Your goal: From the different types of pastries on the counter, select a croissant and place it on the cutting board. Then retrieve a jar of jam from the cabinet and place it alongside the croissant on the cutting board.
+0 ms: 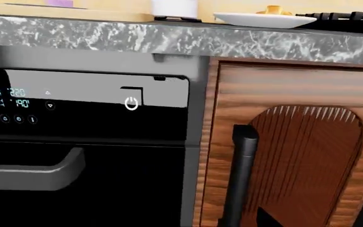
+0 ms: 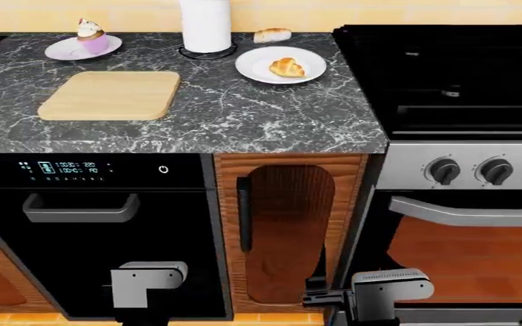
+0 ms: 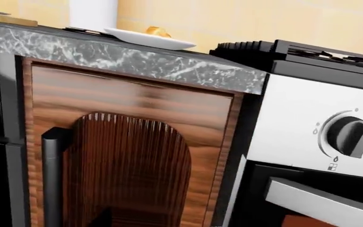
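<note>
The golden croissant lies on a round white plate at the back right of the black marble counter; it also shows in the left wrist view and the right wrist view. The wooden cutting board lies bare to its left. The bread roll and the pink-wrapped cupcake sit at the back. No jam jar shows. Both arms hang low in front of the cabinets: left wrist, right wrist. Their fingers barely show.
A white paper-towel roll stands between the plates. Below the counter are a black oven, a narrow shut wooden cabinet door with a black handle, and a stove with knobs at the right.
</note>
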Available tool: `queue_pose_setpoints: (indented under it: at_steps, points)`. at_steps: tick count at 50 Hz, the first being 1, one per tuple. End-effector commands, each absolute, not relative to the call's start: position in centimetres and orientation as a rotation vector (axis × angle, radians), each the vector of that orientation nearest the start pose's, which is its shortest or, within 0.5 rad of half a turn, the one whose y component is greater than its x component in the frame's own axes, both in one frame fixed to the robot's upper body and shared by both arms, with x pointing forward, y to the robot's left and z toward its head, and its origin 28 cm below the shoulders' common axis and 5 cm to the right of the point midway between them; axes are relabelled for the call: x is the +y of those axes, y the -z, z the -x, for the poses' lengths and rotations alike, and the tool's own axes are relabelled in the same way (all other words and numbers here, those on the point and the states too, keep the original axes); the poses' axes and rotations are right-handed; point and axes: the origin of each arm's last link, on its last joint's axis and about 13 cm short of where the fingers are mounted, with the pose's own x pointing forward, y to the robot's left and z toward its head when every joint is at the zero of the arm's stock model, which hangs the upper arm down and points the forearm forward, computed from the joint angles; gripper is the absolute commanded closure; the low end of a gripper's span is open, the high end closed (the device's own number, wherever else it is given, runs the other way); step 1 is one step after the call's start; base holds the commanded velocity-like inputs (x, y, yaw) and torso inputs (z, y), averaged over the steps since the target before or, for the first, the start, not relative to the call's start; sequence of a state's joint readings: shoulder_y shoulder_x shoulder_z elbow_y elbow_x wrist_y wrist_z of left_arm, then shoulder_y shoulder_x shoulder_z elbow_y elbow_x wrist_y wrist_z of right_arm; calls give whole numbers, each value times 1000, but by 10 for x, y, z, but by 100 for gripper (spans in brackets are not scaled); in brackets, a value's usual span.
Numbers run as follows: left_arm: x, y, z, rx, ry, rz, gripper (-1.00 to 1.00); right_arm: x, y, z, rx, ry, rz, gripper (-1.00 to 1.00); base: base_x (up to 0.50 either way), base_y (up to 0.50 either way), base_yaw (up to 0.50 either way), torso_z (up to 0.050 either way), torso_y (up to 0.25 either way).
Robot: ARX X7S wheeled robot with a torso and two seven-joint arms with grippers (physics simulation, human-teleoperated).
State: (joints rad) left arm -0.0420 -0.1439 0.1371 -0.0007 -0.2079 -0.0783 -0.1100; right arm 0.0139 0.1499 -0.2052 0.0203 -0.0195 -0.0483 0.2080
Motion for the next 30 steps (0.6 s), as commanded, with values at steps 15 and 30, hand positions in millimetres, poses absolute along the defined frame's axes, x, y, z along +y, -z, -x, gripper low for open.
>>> queue_pose_setpoints:
  at_steps: [15,30]
  points:
    - [210,-11,-221,85,31,43,-100,-95,-11,-211,-60,27,175,-100,59,500,0,0,0]
    - [209,-7,-223,89,48,50,-100,-98,-10,-214,-31,64,145,-100,155,452,0,8,0]
